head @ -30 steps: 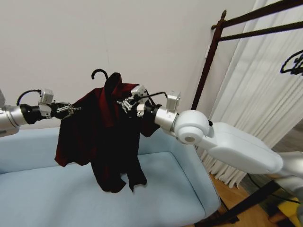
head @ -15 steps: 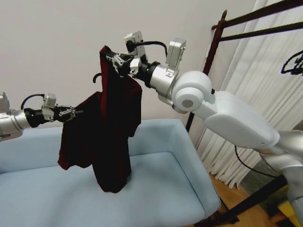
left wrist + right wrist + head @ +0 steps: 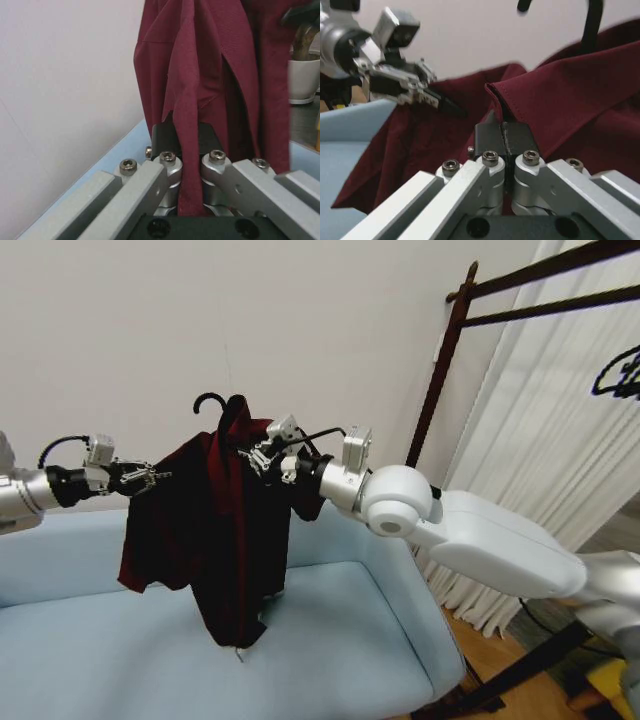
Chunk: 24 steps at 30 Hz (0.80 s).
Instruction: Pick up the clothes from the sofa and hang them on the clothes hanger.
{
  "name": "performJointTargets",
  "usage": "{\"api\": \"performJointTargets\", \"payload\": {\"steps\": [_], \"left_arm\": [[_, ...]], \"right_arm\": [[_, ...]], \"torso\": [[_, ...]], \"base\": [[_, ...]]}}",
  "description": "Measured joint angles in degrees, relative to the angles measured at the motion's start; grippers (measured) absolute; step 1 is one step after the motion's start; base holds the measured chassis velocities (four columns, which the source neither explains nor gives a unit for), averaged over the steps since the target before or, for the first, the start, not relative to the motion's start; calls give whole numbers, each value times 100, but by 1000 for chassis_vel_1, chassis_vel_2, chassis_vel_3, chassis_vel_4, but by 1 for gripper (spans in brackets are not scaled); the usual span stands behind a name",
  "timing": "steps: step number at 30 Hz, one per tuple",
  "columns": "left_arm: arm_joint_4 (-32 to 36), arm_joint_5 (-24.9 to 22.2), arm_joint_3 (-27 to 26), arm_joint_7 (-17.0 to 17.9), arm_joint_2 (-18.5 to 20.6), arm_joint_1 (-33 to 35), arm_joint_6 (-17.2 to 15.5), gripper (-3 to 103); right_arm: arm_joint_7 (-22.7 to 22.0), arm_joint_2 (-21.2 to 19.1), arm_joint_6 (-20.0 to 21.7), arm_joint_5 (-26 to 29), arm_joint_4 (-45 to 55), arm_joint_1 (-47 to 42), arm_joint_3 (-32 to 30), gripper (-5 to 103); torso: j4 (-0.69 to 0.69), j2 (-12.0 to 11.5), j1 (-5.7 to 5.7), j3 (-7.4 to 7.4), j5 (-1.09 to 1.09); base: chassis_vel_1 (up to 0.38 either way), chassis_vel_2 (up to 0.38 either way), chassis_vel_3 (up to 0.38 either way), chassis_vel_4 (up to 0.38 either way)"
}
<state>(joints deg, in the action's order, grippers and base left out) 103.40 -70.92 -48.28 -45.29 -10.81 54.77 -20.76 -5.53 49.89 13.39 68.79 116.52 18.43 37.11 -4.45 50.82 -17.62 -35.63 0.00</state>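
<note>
A dark red garment (image 3: 215, 530) hangs in the air above the light blue sofa (image 3: 340, 660), draped on a black hanger whose hook (image 3: 212, 398) sticks up at its top. My left gripper (image 3: 158, 476) is shut on the garment's left shoulder edge, and the cloth (image 3: 200, 100) runs between its pads. My right gripper (image 3: 262, 454) is shut on the fabric near the collar, where a folded red hem (image 3: 502, 107) is pinched. In the right wrist view the left gripper (image 3: 445, 104) shows farther off against the cloth.
A dark wooden clothes rack (image 3: 450, 350) stands at the right, its post beside white curtains (image 3: 545, 470). A black hanger (image 3: 618, 375) hangs on the rack at the far right. A plain wall is behind the sofa, and wooden floor (image 3: 500, 640) lies at the lower right.
My right gripper has come back down from its raised position half a second ago, lowering the collar to hook level. The garment spread wider again. The left gripper barely moved.
</note>
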Motion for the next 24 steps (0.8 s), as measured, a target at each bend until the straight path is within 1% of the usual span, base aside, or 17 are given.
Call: {"api": "performJointTargets", "payload": {"steps": [5, 9, 11, 14, 15, 17, 18, 20, 21, 23, 24], "left_arm": [[75, -179, -51, -27, 22, -22, 3, 3], [42, -393, -104, -123, 79, -65, 5, 3], [15, -407, -109, -137, 91, -69, 6, 3], [-59, -419, -117, -193, 100, -75, 21, 3], [-84, -420, -119, -216, 100, -77, 30, 3], [-144, -428, -129, -296, 94, -87, 38, 3], [-144, -428, -129, -296, 94, -87, 38, 3], [-229, -436, -133, -394, 86, -101, 51, 3], [-266, -436, -133, -416, 84, -104, 56, 3], [-351, -436, -132, -520, 80, -104, 81, 3], [-351, -436, -132, -520, 80, -104, 81, 3]], "right_arm": [[-39, 36, 1, -160, -21, -33, 217, 0], [-396, 55, 114, -94, 9, -23, 176, 0], [-454, 20, 139, -20, 32, 1, 139, -1], [-490, -211, 181, 104, 97, 71, 51, 15], [-491, -305, 188, 143, 121, 81, 33, 15], [-491, -520, 196, 255, 188, 91, 6, 25], [-491, -520, 196, 255, 188, 91, 6, 25], [-475, -749, 192, 348, 233, 99, 5, 37], [-450, -852, 184, 403, 262, 113, -1, 37], [-418, -1021, 175, 580, 339, 169, -46, 47], [-418, -1021, 175, 580, 339, 169, -46, 47]], "torso": [[-1, 0, 0, 0, 0], [0, 0, 0, 0, 0], [0, 0, 0, 0, 0], [0, 0, 0, 0, 0], [-1, 0, 0, 0, 0], [-2, 0, 0, 0, 1], [-2, 0, 0, 0, 1], [-2, 0, 0, 0, 1], [-2, 0, 0, 0, 1], [-2, 0, 0, 0, 1], [-2, 0, 0, 0, 1]], "base": [[0, 0, 0, 0], [0, 0, 0, 0], [0, 0, 0, 0], [0, 0, 0, 0], [0, 0, 0, 0], [0, 0, 0, 0], [0, 0, 0, 0], [0, 0, 0, 0], [0, 0, 0, 0], [0, 0, 0, 0], [0, 0, 0, 0]]}}
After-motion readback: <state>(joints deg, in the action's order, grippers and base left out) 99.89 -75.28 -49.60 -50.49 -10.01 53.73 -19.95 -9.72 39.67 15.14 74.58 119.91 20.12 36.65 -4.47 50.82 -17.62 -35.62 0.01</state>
